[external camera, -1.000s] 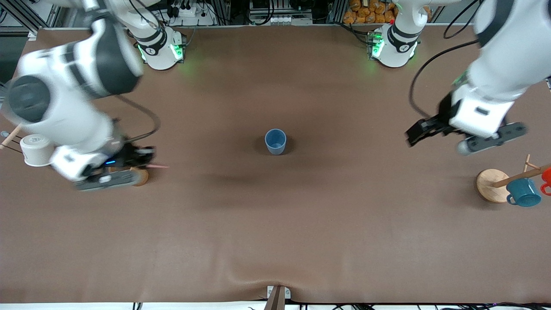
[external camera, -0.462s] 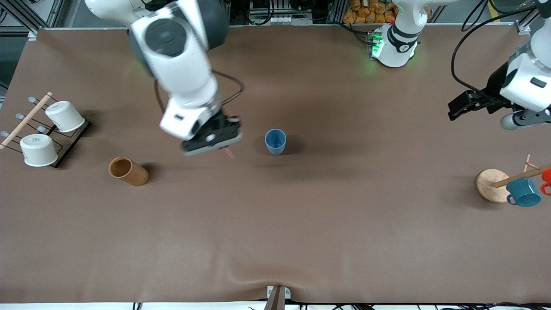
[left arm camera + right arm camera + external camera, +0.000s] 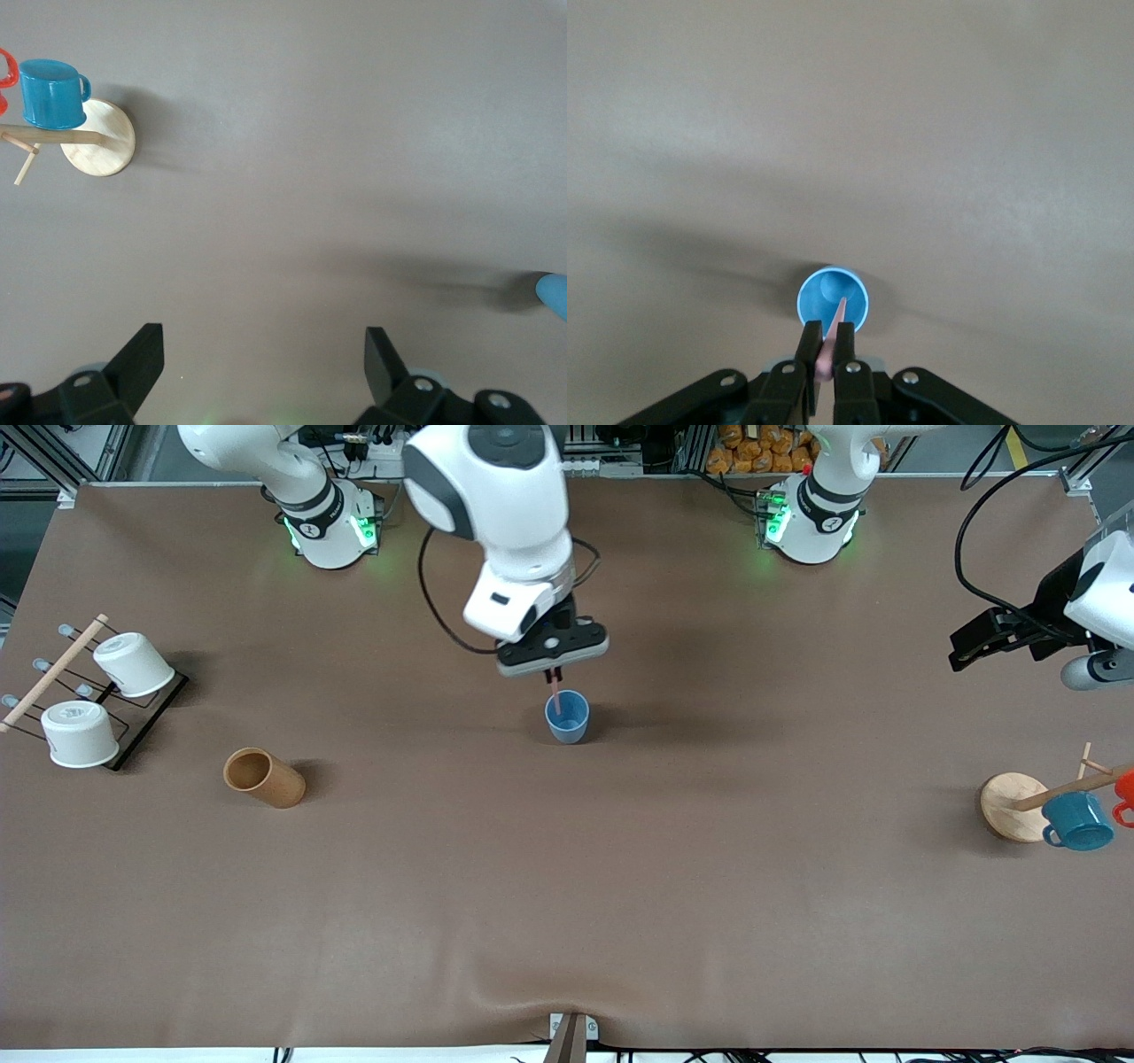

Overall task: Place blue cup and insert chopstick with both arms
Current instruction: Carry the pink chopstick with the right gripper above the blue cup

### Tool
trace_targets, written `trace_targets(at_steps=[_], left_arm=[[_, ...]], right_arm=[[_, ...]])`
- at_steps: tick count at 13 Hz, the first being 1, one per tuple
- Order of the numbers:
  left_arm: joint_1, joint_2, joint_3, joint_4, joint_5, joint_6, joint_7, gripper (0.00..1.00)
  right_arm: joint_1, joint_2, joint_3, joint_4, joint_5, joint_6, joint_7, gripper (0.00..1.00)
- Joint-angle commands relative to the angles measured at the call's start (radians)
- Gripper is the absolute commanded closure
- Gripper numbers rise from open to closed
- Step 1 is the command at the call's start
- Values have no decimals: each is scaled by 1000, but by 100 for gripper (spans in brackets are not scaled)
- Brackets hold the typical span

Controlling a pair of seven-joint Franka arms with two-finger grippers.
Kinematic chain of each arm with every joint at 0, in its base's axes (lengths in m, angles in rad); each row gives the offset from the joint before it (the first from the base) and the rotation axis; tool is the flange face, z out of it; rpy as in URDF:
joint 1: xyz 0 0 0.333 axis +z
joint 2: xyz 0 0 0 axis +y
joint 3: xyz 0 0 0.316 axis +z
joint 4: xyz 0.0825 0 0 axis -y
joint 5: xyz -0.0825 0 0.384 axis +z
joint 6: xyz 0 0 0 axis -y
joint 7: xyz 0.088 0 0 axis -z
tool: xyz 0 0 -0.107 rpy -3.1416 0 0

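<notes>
The blue cup point(image 3: 567, 716) stands upright mid-table, mouth up; it shows in the right wrist view point(image 3: 833, 301) and at the edge of the left wrist view point(image 3: 555, 295). My right gripper point(image 3: 551, 675) is shut on the thin pink chopstick point(image 3: 555, 693), directly over the cup. The chopstick's free end points down over the cup's mouth point(image 3: 838, 314). My left gripper point(image 3: 970, 645) is open and empty, held high over the table near the left arm's end, and waits there.
A brown cylinder cup point(image 3: 263, 777) stands upright toward the right arm's end. A rack with white cups point(image 3: 89, 691) stands near that edge. A mug tree point(image 3: 1019, 806) with a teal mug point(image 3: 1076, 821) stands at the left arm's end.
My right gripper has swung from the brown cup across the table with the chopstick, now over the blue cup. My left gripper has drawn back toward its end of the table.
</notes>
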Motion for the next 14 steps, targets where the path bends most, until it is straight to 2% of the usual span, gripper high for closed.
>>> trace_targets(at_steps=[1,6,14], left_arm=[[1,-16,-3,-8,7,2,11,0],[3,-24,-1,-17,3,-1,10,0],[2,-24,-8,-20,-3,-10,1,0]], right_arm=[[23,5,-12,-23,-25,16,62,100],[36,56,-10,-23,-25,77,119,100],[61,120,-10,-46,-22,82,176,100]])
